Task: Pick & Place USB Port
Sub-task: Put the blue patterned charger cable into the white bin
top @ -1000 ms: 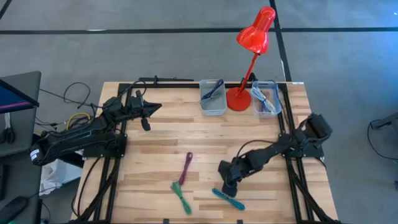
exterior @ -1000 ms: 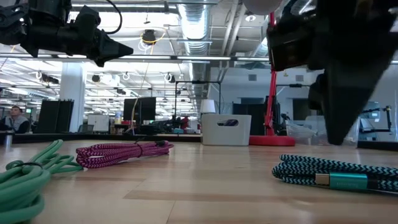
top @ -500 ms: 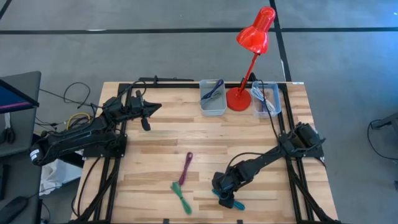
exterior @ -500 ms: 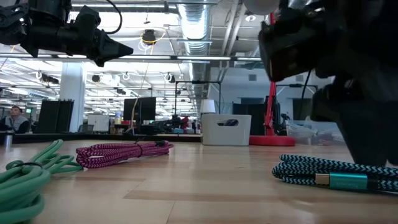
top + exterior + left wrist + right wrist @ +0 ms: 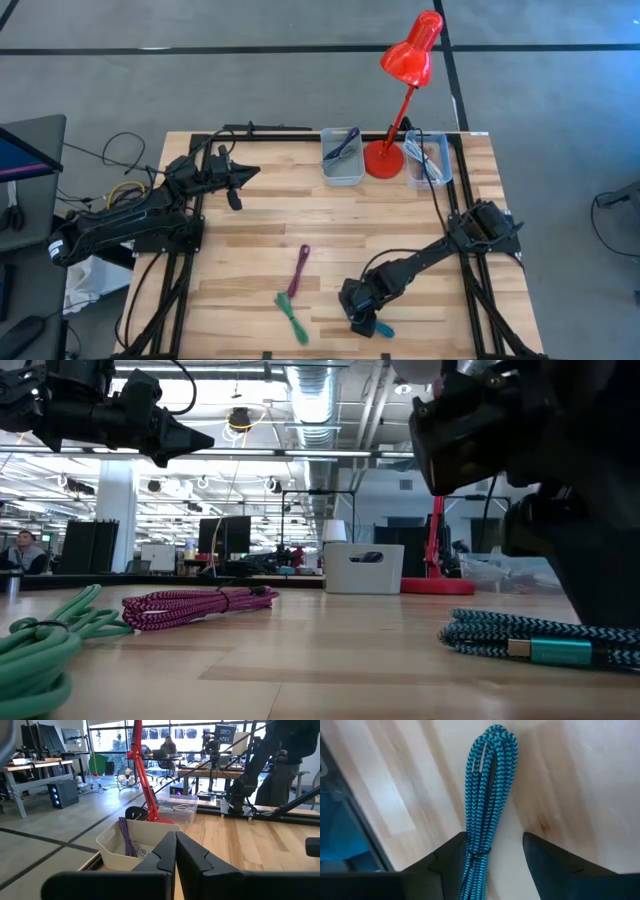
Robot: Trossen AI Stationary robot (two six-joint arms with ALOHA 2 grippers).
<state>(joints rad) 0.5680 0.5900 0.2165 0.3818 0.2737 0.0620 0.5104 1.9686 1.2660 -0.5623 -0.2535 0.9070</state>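
A teal-blue braided cable bundle [image 5: 375,324] [image 5: 530,640] [image 5: 487,795] lies flat near the table's near edge. My right gripper [image 5: 358,306] [image 5: 495,847] is directly above it, open and pointing down, with one finger on each side of the bundle. In the low view its dark body [image 5: 600,560] stands over the cable's right part. A magenta cable [image 5: 299,270] [image 5: 195,603] and a green cable [image 5: 291,317] [image 5: 40,650] lie farther left. My left gripper [image 5: 247,173] [image 5: 190,438] [image 5: 175,850] waits shut, raised over the far left of the table. My right gripper comes at the teal-blue cable from above, its fingers astride the bundle near its tied middle [image 5: 479,851]. One finger [image 5: 452,857] stands right against the strands. I cannot tell whether it touches them. The cable lies flat on the table.
Two bins stand at the far edge. One [image 5: 342,156] [image 5: 117,842] holds a purple cable, and the other [image 5: 428,160] holds a pale cable. A red desk lamp [image 5: 385,155] stands between them. Bare wood lies between the cables and the bins. People show in the room behind.
My right gripper has moved toward the table's near edge and a little left. It has come down from beside the teal-blue cable to over it. The cables and my left arm have stayed where they were.
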